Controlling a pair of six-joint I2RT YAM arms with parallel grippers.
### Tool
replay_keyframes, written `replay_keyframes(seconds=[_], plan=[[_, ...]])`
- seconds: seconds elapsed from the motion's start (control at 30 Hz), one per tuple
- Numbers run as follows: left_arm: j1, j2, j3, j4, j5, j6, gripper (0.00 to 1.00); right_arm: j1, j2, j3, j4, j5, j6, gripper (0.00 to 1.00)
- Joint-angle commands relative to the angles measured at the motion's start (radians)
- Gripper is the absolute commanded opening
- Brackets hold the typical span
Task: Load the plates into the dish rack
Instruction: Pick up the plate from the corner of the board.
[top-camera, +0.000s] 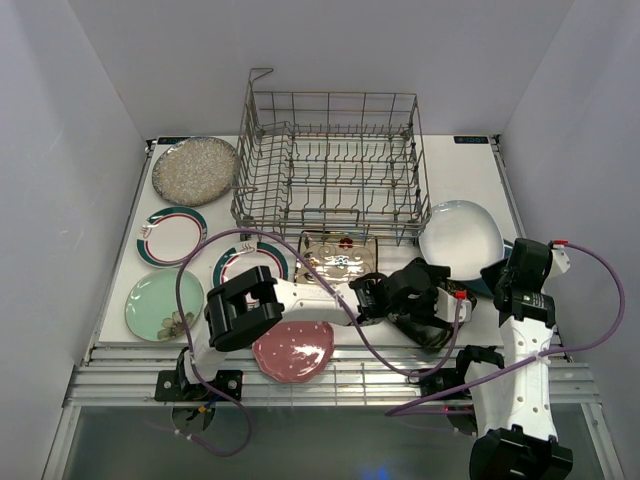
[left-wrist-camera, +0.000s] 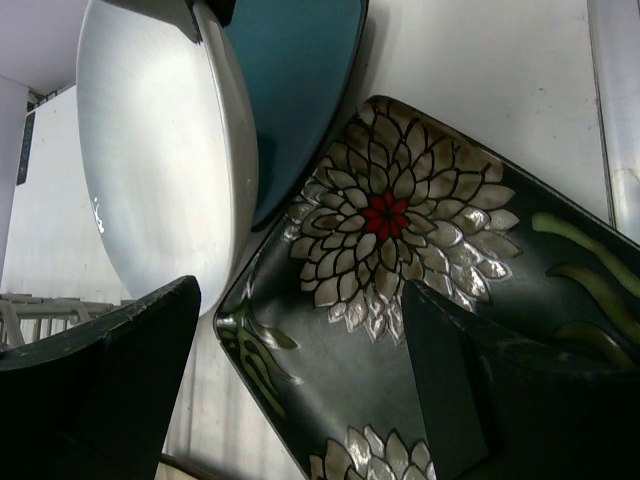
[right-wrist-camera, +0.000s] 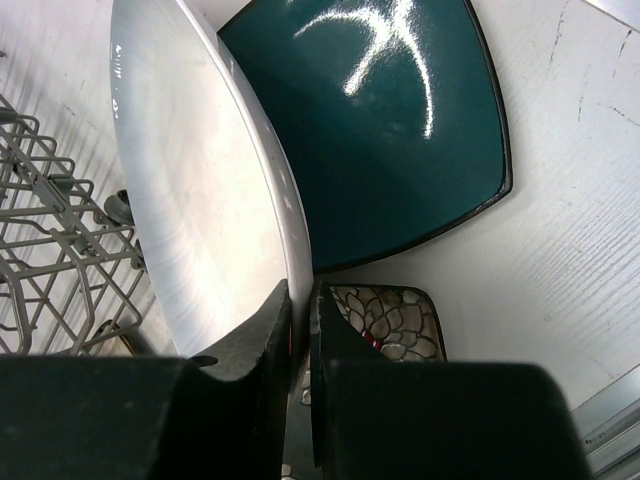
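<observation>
Right end effector (right-wrist-camera: 300, 330): fingers pinched nearly together on the thin rim of the white oval ceramic plate (right-wrist-camera: 200, 200). The plate is tipped up on edge, right of centre in the overhead view, just beside the lower right corner of the grey wire dish rack (top-camera: 330, 160). No plate is in the rack yet.

Left end effector (left-wrist-camera: 300, 390): fingers spread wide, holding nothing, hanging over the black square plate with a silver-and-red flower pattern (left-wrist-camera: 390, 230), which lies flat on the white counter (top-camera: 465, 180).

The glossy teal square plate (right-wrist-camera: 400, 140) lies partly under the tilted white one. I cannot tell whether they touch.

Risks, my judgement:
- The pinch is on the rim only, and the glaze is smooth. The plate could pivot or slip out when I swing it.
- If its low edge rests on the teal plate, lifting may drag or chip either one.
- My two end effectors are near each other, and one could knock the other or the white plate.
- The rack wall is close, so a low carry would strike the wire.

Writing: none readable. The small dark tags (top-camera: 474, 140) at the counter's far edge are too small to read.
</observation>
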Motion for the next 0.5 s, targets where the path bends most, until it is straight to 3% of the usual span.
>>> replay_keyframes(seconds=[0.0, 0.47], plan=[[-0.006, 0.008, 0.076, 0.022, 0.018, 0.009, 0.91, 0.005, -0.050, 0.089, 0.179, -0.095, 0.041, 0.08], [0.005, 0.120, 0.165, 0.105, -0.042, 0.084, 0.86, 0.005, -0.066, 0.075, 0.177, -0.115, 0.013, 0.08]])
